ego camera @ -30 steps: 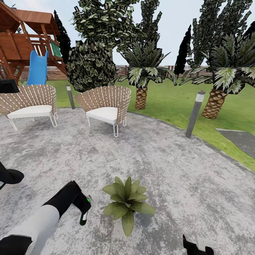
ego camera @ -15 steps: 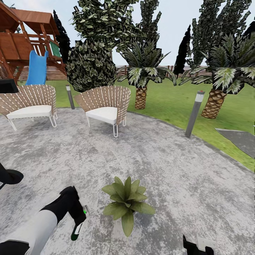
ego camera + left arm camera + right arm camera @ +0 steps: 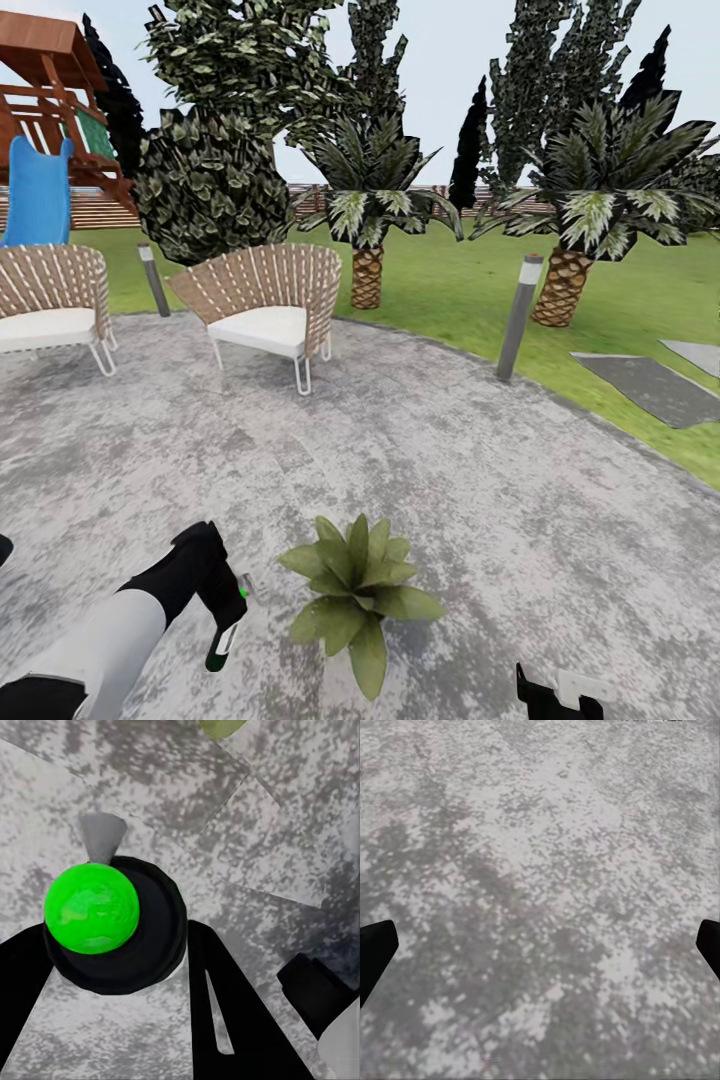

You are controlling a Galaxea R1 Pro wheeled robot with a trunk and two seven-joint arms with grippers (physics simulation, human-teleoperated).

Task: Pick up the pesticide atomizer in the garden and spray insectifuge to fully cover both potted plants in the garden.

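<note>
Patio paving is lying grey and mottled under everything here, and the left pincer [image 3: 222, 615] is gripping the pesticide atomizer [image 3: 226, 632] low at about eight o'clock in the head view, the bottle hanging nearly upright with its green end downward. In the left wrist view the atomizer [image 3: 112, 922] is sitting clamped between the dark fingers [image 3: 225, 1012], its grey nozzle pointing away over the stone, probably so the spray can be aimed toward the leaves. The potted plant [image 3: 357, 588] is standing just beside it at six o'clock, its pointed leaves looking plain green; I am judging no whitish specks on them, though fine dots could be too small to tell. The right pincer [image 3: 558, 693] is peeking in at five o'clock, and the right wrist view is showing its two tips [image 3: 375, 949] spread wide apart over bare paving, holding nothing. Two wicker chairs [image 3: 262, 305] are sitting at about nine to ten o'clock, a bollard lamp [image 3: 518, 318] between two and three o'clock, palms [image 3: 585, 215] beyond; nothing is standing between nozzle and plant.
</note>
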